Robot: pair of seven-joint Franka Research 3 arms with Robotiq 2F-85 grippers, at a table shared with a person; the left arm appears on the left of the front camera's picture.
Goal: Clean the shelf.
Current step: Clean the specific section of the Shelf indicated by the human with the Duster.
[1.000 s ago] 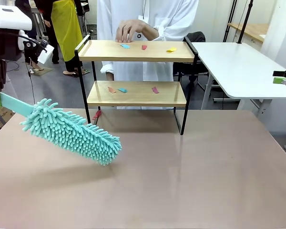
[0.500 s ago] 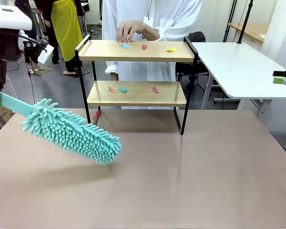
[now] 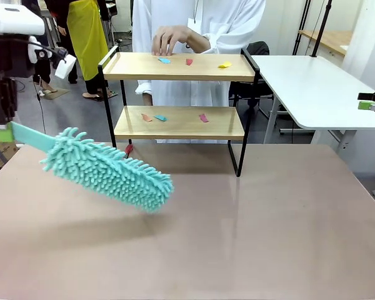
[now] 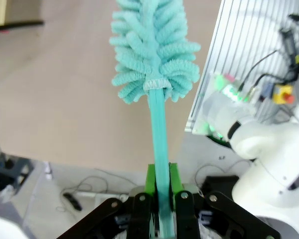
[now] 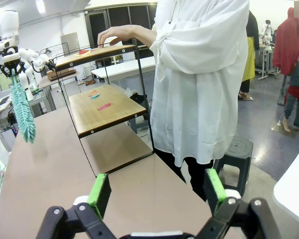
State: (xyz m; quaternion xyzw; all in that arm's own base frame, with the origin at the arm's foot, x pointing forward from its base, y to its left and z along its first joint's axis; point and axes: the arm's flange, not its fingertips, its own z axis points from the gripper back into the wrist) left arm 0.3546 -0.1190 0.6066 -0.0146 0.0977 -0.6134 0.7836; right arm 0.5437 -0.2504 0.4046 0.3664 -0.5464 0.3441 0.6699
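The shelf [image 3: 178,67] stands at the far middle of the table, two wooden boards in a black frame, also seen in the right wrist view [image 5: 102,107]. Small coloured scraps [image 3: 189,62] lie on both boards. My left gripper [image 3: 1,132] at the left edge is shut on the handle of a teal fluffy duster [image 3: 109,176], whose head hangs above the table left of the shelf. The left wrist view shows the green pads [image 4: 149,180] clamping the handle [image 4: 159,149]. My right gripper [image 5: 157,191] stands open at the table's right end. A person's hand [image 3: 169,39] rests on the top board.
A person in a white coat [image 3: 200,25] stands behind the shelf. A white table [image 3: 315,87] sits at the right back. The brown tabletop [image 3: 237,237] in front of the shelf is bare. A stool [image 5: 236,149] stands by the person's legs.
The left arm has carried the duster a little to the right, towards the shelf. The right gripper has not moved.
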